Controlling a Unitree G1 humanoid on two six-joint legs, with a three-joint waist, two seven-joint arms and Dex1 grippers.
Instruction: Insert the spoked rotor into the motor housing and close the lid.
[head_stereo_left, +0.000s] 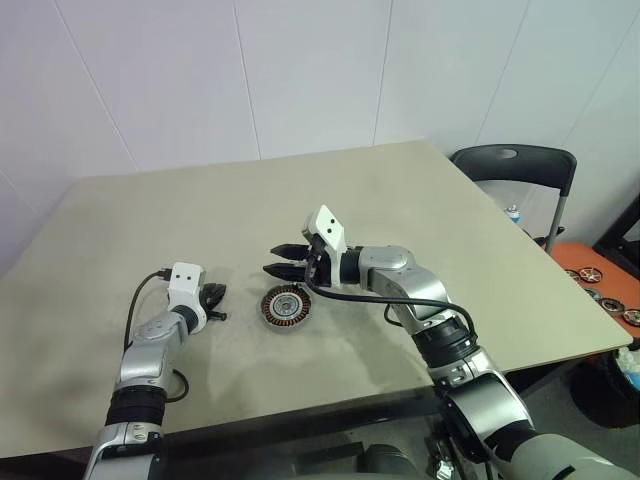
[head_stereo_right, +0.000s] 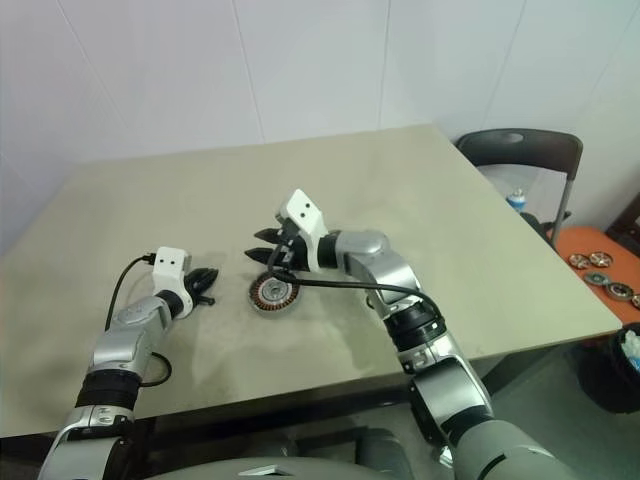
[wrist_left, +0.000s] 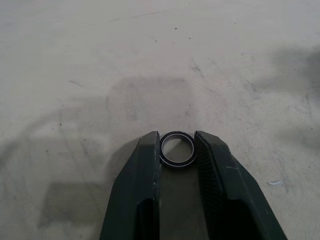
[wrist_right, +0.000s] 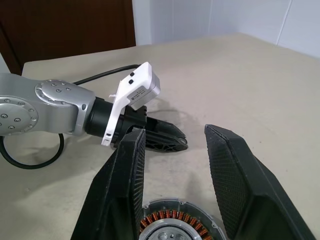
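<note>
1. A beige, scuffed surface (head_stereo_left: 250, 200) is seen before pale panelled walls; a dark folding chair (head_stereo_left: 520, 165) stands past its right edge, and an orange tray (head_stereo_left: 600, 275) bearing small round parts is set beyond that.
2. The motor housing (head_stereo_left: 287, 306), a disc of copper windings round a silvery hub, is laid flat on the surface near the middle.
3. The left claw (wrist_left: 177, 150) is lowered to the surface, well to the left of the housing, and its fingers (wrist_left: 145, 170) are drawn in on a small black ring (wrist_left: 177, 149), which is pinched between the tips.
4. The right claw (head_stereo_left: 285, 260) is held just above and behind the housing, pointing toward the robot's left; its fingers (wrist_right: 235, 165) are spread apart with nothing between them, and the housing is not touched.
5. In the right wrist view the housing (wrist_right: 175, 222) is cut off by the frame's edge, so only its far half is seen.
6. The ring carries no spokes; its centre looks open.
</note>
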